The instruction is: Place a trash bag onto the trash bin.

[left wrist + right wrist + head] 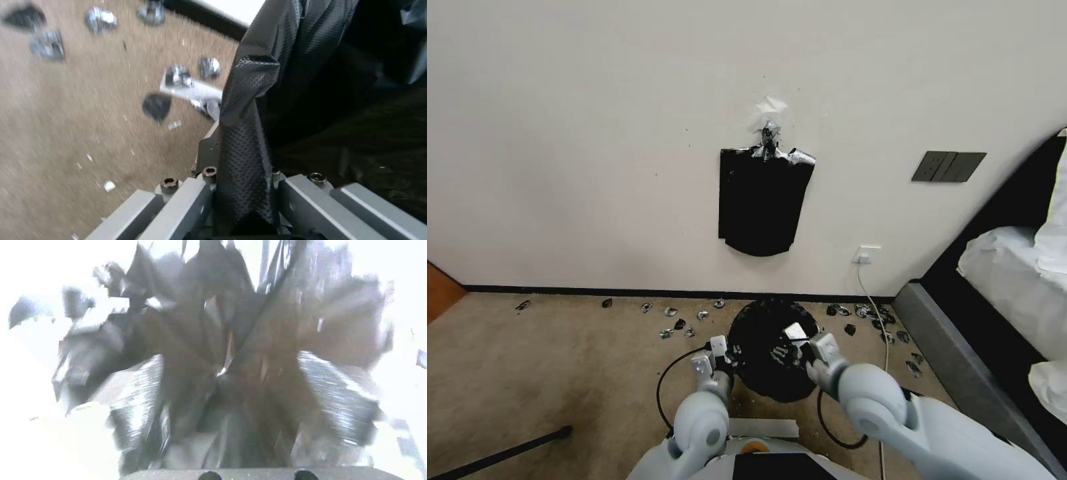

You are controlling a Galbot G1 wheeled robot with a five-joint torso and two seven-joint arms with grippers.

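Glossy, dimpled black plastic trash bag (pixel 249 133); matt beige carpet (pixel 66 133).

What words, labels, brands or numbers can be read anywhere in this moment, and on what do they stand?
None can be read.
The trash bag, held between the left gripper and the right gripper, is plain black.
The sheaf of bags on the wall, the wall switch plate and the socket bear no legible marking.
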